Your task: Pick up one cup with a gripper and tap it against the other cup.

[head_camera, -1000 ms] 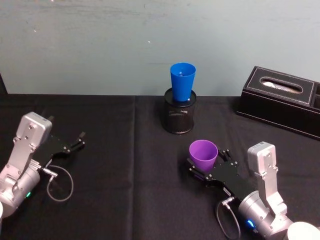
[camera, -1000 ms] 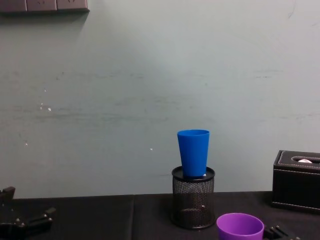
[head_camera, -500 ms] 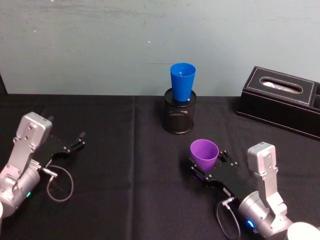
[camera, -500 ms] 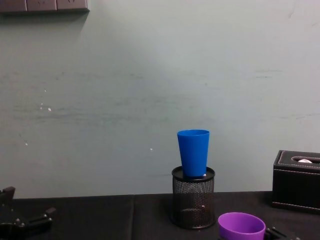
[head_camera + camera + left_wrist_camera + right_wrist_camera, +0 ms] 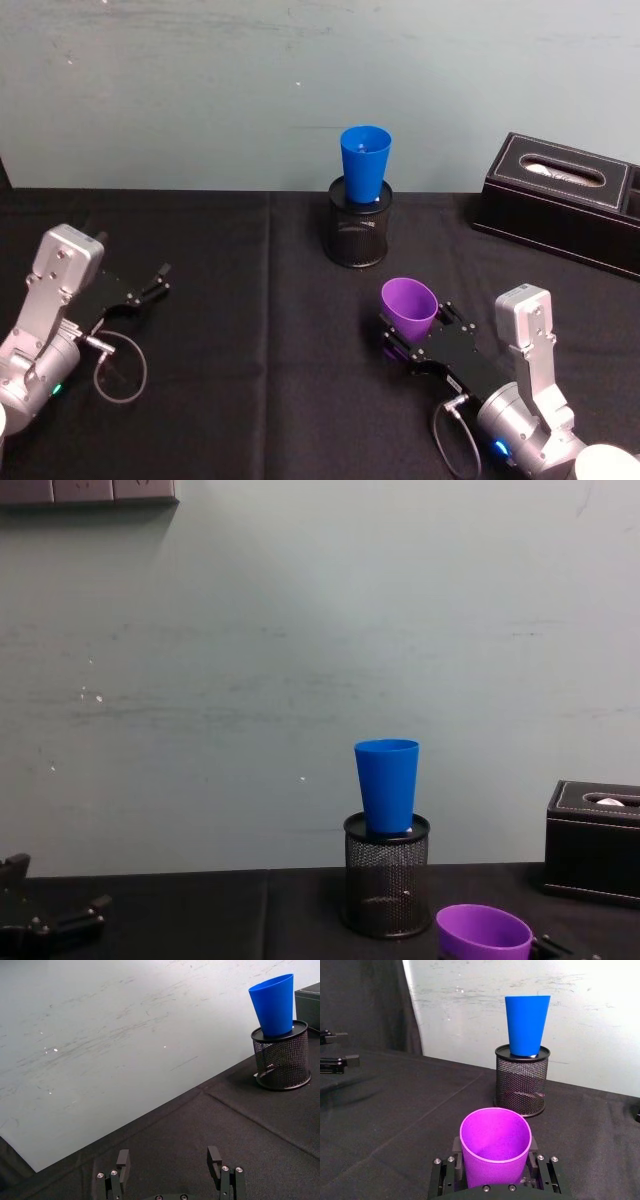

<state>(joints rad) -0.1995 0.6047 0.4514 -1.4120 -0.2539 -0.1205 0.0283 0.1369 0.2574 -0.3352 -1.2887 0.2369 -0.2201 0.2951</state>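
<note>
One purple tapered plastic cup (image 5: 409,308) sits upright at the front right of the black worktop (image 5: 250,330), well apart from the tall blue plastic cup (image 5: 365,163) seated on the black mesh pen holder (image 5: 358,235) at rear centre.

Risk, as judged: the blue cup is perched high and loose, so a hard tap could topple it.

Right hand (image 5: 414,326): fingers clamped on the purple cup's lower wall.

Left hand (image 5: 169,1162): idle at left, spread wide, empty.

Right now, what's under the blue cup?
A black mesh holder, standing on the table. The blue cup sits upright on its closed top. I can't tell whether anything lies inside the holder.
</note>
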